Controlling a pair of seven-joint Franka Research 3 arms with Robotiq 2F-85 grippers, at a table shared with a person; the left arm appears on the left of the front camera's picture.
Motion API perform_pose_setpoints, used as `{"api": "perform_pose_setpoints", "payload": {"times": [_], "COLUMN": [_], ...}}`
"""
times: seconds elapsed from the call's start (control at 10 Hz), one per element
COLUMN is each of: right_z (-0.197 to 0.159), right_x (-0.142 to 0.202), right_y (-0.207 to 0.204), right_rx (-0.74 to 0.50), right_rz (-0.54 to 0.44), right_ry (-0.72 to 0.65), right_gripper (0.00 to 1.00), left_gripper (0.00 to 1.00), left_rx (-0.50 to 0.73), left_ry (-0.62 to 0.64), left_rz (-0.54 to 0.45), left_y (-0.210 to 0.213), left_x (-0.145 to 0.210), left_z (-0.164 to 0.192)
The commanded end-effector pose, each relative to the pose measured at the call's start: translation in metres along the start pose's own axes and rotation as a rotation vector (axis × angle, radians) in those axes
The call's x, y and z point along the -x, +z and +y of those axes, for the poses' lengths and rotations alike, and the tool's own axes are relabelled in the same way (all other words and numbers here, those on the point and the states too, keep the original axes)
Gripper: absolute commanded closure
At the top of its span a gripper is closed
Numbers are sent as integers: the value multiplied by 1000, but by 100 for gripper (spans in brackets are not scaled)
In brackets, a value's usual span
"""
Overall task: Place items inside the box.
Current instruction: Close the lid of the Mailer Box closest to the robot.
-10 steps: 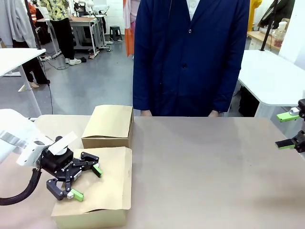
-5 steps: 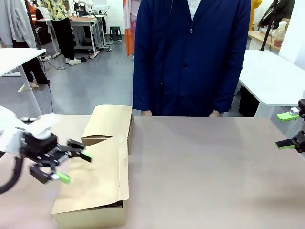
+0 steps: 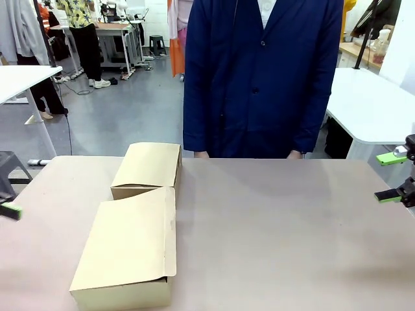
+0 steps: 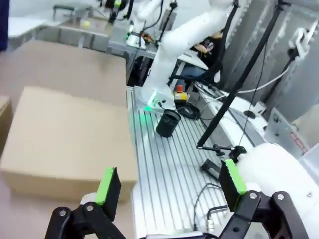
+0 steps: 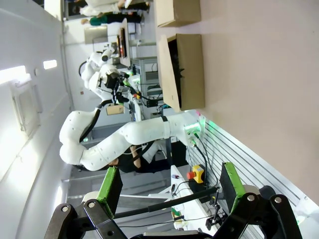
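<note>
Box on the brown tabletop, flap nearly down

The near box (image 3: 126,249) lies on the tabletop (image 3: 279,227) at the robot's left, long side running toward the person (image 3: 259,78); a second box (image 3: 148,170) touches its far end. Left gripper (image 4: 169,186) and right gripper (image 5: 167,183) jaws are wide apart, holding nothing. Workshop tables stand behind.

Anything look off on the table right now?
The near box has its lid flap resting slightly ajar rather than flush, a dark gap showing at its right front corner. The second box behind it sits closed. Nothing spilled or damaged.
</note>
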State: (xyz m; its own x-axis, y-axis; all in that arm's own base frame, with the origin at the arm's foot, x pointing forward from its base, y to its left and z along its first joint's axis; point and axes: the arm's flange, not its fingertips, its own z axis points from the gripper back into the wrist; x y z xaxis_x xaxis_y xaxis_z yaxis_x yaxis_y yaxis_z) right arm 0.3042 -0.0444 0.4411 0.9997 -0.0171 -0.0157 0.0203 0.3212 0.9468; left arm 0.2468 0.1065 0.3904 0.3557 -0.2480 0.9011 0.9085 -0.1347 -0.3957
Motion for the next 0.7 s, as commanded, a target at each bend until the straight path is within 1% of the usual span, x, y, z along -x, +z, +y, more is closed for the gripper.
{"api": "perform_pose_setpoints", "payload": {"times": [0.0,0.1,0.2,0.3,0.4,0.6], "right_z": [5,5,5,5,5,5], "right_x": [-1,-1,-1,-1,-1,-1], "right_y": [1,1,1,1,1,1], "right_rx": [-15,-15,-15,-15,-15,-15], "right_rz": [-1,-1,-1,-1,-1,-1], "right_ry": [-9,-9,-9,-9,-9,-9], "right_gripper": [0,0,0,0,0,0], "left_gripper": [0,0,0,0,0,0], "left_rx": [-1,-35,-73,-119,-55,-55], "left_ry": [161,226,274,313,222,222], "left_rz": [-55,-65,-86,-84,-57,-57], "left_y": [-6,13,31,44,25,25], "left_x": [35,48,61,71,56,56], "left_z": [-9,-4,0,3,-5,-5]}}
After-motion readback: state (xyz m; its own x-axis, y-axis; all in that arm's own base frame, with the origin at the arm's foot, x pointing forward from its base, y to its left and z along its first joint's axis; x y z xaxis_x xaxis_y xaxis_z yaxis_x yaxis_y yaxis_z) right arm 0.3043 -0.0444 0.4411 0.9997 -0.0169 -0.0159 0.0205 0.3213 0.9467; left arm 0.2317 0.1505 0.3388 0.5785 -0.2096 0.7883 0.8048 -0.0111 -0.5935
